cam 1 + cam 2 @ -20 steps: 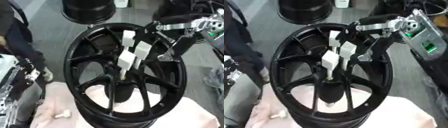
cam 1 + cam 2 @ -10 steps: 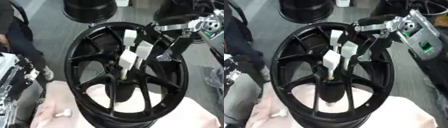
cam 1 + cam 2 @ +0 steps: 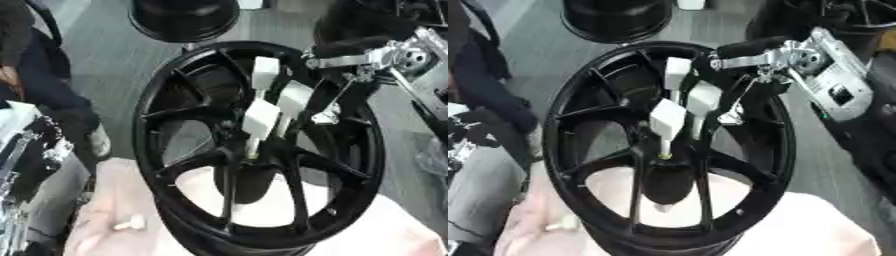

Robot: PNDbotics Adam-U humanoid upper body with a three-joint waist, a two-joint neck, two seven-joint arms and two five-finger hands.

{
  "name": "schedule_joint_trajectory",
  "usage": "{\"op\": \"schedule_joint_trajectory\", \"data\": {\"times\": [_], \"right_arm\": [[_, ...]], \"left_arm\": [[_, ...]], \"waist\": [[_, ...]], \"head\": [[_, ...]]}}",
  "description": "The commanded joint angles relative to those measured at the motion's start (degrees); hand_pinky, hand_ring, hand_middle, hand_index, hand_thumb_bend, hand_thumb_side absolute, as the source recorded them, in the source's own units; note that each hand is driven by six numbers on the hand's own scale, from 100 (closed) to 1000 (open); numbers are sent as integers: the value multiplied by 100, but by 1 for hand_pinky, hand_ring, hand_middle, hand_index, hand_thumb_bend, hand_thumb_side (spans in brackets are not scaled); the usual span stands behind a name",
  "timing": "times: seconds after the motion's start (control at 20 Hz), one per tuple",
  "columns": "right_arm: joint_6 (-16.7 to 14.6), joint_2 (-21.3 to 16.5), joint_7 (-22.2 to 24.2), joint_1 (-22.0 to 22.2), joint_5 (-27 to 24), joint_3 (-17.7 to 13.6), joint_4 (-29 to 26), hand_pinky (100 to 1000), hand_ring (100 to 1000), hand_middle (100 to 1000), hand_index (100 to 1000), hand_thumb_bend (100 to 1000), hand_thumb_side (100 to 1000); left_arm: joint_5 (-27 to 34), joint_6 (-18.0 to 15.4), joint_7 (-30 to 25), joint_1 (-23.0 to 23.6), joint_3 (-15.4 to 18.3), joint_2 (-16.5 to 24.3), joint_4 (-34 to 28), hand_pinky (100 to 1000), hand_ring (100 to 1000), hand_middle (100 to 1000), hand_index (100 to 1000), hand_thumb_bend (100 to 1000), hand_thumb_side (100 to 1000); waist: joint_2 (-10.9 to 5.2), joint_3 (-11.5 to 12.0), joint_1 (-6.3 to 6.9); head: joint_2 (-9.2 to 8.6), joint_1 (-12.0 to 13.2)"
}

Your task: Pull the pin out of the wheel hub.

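Note:
A black spoked wheel hub (image 3: 188, 165) lies face up on a pinkish cloth (image 3: 105, 210). Three white block-headed pins stick up out of the hub around its centre. My right hand (image 3: 262, 116) comes in from the upper right over the rim, its black and silver fingers (image 3: 688, 98) reaching between the spokes. The fingers are open beside the pins' top ends. My left hand (image 3: 464, 142) shows only as black and silver parts at the left edge, away from the hub.
A second black wheel (image 3: 184, 20) lies on the grey floor behind the hub, and more dark wheels (image 3: 859, 15) at the top right. A person in dark clothes (image 3: 39, 80) stands at the left. A small whitish piece (image 3: 129, 223) lies on the cloth.
The whole picture has shifted a little to the right. My right hand stays to the right of the hub's centre, beside the pins.

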Motion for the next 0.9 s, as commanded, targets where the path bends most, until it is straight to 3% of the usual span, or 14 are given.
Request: {"op": "schedule_joint_trajectory", "data": {"times": [0.05,0.6,0.9], "right_arm": [[-112,-89,78,-83,34,-91,10,814,874,765,863,219,120],[-108,-97,105,-85,27,-114,48,806,859,719,839,196,100],[-46,-99,67,-99,-5,-151,50,791,830,612,760,152,100]], "left_arm": [[-2,-4,-20,-82,-23,66,-126,643,729,718,788,462,546],[-8,-8,-39,-95,-20,63,-132,644,728,718,789,465,545],[-15,-5,-47,-89,-17,59,-132,644,728,717,789,465,545]], "waist": [[-59,12,30],[-46,34,30],[-54,33,27]], "head": [[-57,-23],[-73,-38],[-68,-28]]}}
